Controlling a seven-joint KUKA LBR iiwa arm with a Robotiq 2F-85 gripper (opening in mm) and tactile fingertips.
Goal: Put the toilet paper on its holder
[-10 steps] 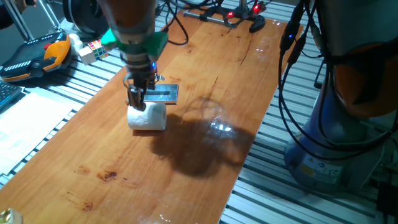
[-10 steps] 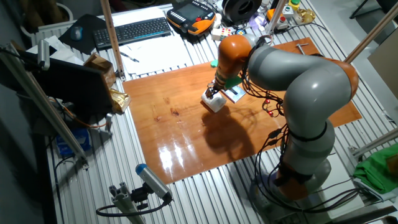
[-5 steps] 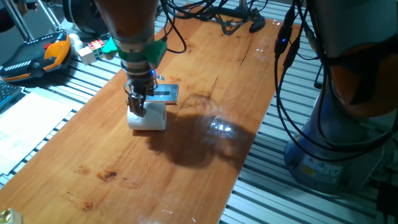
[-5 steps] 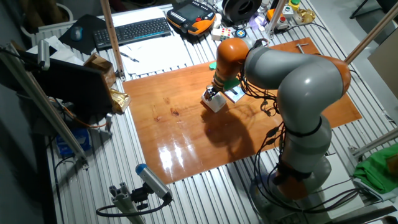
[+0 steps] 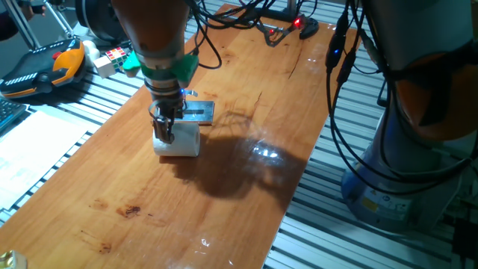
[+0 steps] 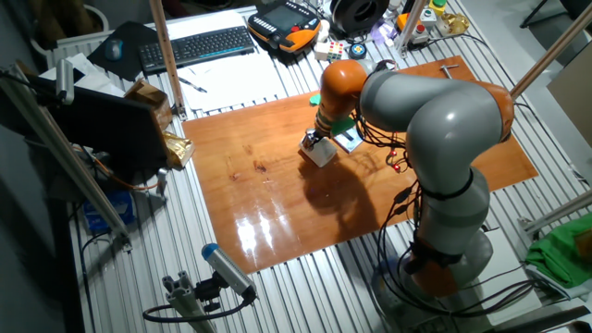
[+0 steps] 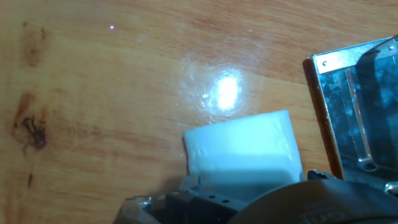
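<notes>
Down on glossy wood, the open hand (image 5: 164,133) lowers around the soft white toilet paper (image 5: 179,143); the shiny metal holder (image 5: 196,112) lies beside.

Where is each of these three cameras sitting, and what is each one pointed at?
One fixed view: raised above one end of the wooden table, facing the gripper on the small white toilet paper roll.
Other fixed view: high up, overlooking the whole table and grey-orange arm.
Hand view: looks straight down; the gripper base shows.
All share the roll and shiny metal holder.
</notes>
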